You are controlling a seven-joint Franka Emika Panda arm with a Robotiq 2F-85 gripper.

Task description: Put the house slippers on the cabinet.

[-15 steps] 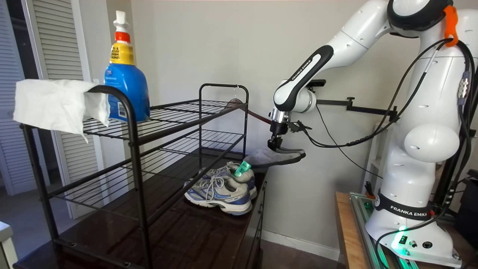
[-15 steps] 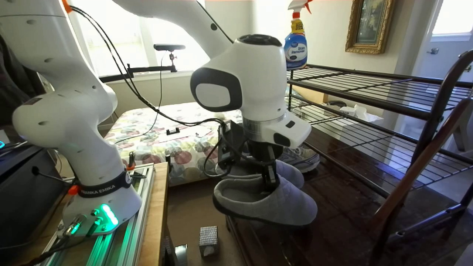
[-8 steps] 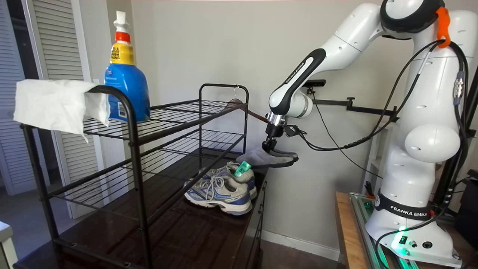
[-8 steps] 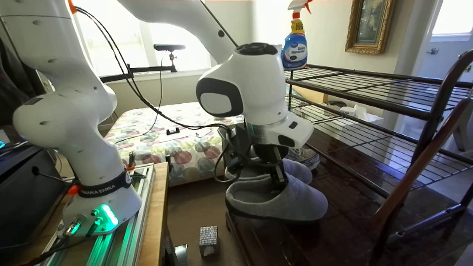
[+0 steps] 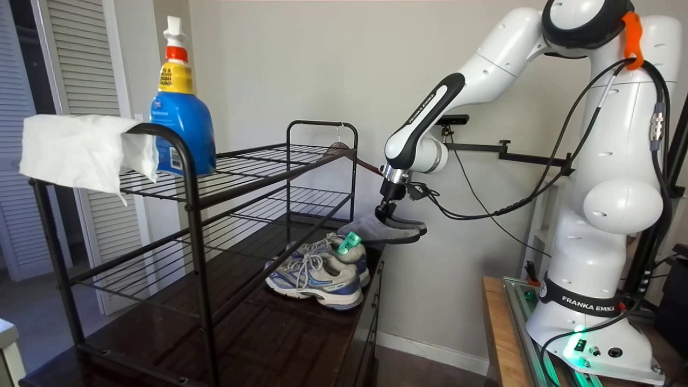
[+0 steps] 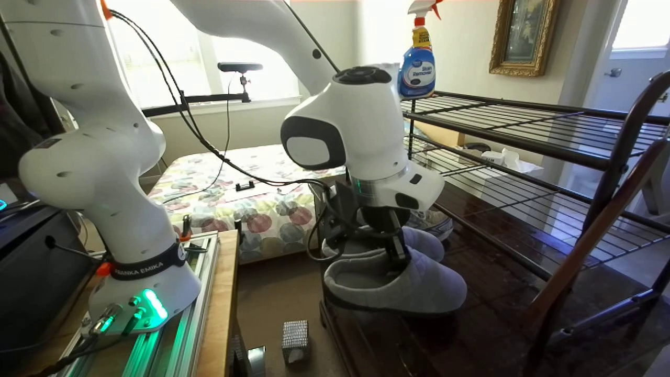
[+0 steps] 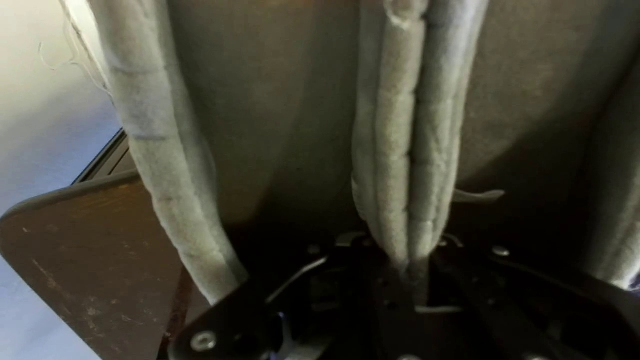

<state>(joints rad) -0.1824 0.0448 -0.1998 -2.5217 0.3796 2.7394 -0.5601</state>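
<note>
Two house slippers (image 6: 424,287), edges pinched together, end effector (image 5: 384,213) nearly closed

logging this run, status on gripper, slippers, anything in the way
Gripper shut on both slippers. Both at cabinet edge, contact unclear. Sneakers close by, possibly in the way.

The arm (image 5: 618,156) reads "FRANKA EMIKA", the spray bottle (image 6: 417,65) "Stain Remover".
</note>
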